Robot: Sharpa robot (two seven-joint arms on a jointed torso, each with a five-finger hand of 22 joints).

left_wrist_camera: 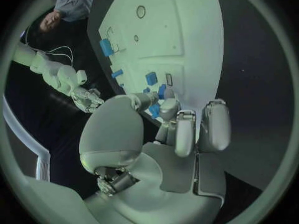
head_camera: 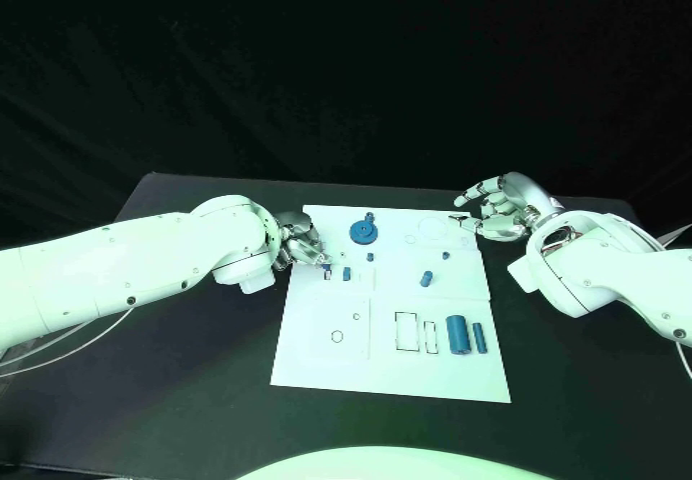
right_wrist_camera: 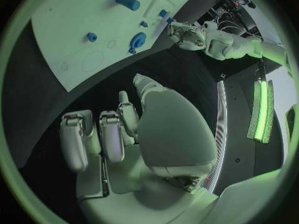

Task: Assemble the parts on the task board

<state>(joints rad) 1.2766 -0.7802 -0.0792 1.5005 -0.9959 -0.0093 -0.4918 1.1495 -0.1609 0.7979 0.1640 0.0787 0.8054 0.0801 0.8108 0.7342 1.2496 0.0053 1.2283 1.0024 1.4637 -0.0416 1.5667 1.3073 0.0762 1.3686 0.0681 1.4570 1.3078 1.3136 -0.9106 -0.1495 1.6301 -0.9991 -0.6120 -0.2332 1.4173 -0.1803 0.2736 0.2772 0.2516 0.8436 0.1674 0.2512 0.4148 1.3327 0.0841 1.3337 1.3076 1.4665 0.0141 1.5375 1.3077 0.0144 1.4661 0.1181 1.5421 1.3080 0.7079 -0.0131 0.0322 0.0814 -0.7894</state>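
The white task board [head_camera: 325, 350] lies mid-table. On it are a round blue disc [head_camera: 365, 233], a small peg [head_camera: 371, 257], a blue block [head_camera: 427, 279], a cylinder [head_camera: 456, 334] and a bar [head_camera: 477, 337]. My left hand [head_camera: 306, 245] hovers at the board's upper left edge. In the left wrist view its thumb and a finger pinch a small blue part [left_wrist_camera: 154, 110]. Another small part [head_camera: 346, 272] lies just beside it. My right hand [head_camera: 502, 208] hangs over the black table off the board's upper right corner, fingers curled in, holding nothing.
Outlined slots [head_camera: 408, 331] and small holes [head_camera: 338, 337] mark the board's near half. Black table [head_camera: 173, 400] surrounds the board on all sides. The right wrist view shows the disc [right_wrist_camera: 137, 39] and the left hand [right_wrist_camera: 187, 35] across the board.
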